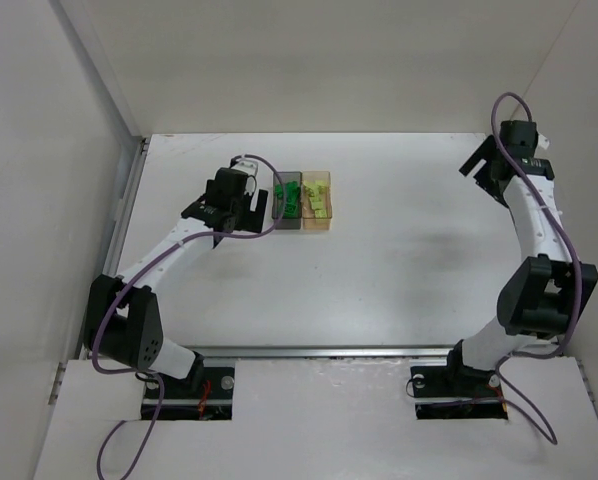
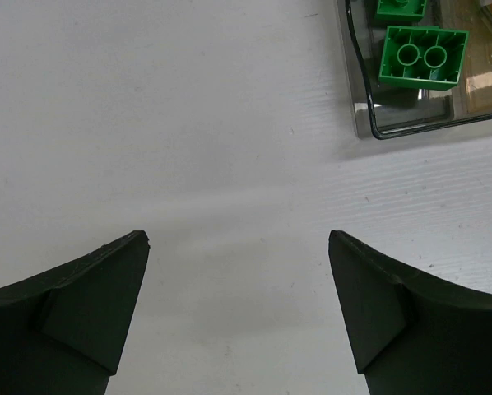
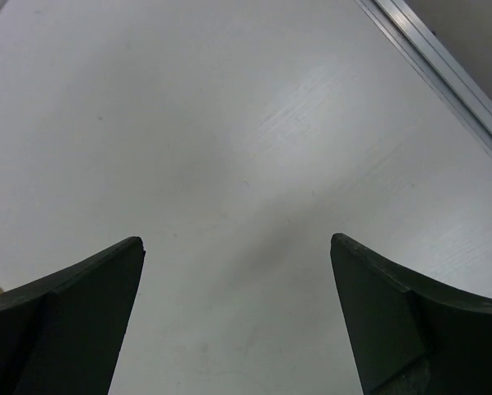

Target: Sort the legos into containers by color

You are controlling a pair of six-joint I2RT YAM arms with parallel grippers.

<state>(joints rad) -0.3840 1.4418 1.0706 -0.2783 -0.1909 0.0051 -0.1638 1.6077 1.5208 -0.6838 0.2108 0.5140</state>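
Our left fingers [image 2: 81, 313], two dark wedge-shaped pads, stand spread wide apart and grip nothing; only the white surface [image 2: 188, 123] shows between them. Just past their right tip sits the near corner of the dark smoky grey, open-topped rectangular box [image 2: 361, 107]. Inside it a dark green plastic brick [image 2: 423, 56] lies with its hollow underside up, and a second green brick [image 2: 401, 8] is cut off by the top edge of the view. A strip of the light tan box [image 2: 485, 82] shows beyond the grey one.

Our right fingers [image 3: 73, 321] are likewise released and wide, holding nothing, over bare white surface with an aluminium rail [image 3: 443, 74] running along the upper right corner.

From above, the left fingers [image 1: 241, 195] hang just beside the left wall of the grey box [image 1: 289, 227], which stands in the far middle of the surface [image 1: 399, 270] with the tan box [image 1: 317, 227] set right against its right side. Dark green bricks [image 1: 287, 200] lie in the grey box, pale yellow-green bricks [image 1: 320, 197] in the tan one. The right fingers [image 1: 479, 165] are raised at the far right, well apart from both boxes.
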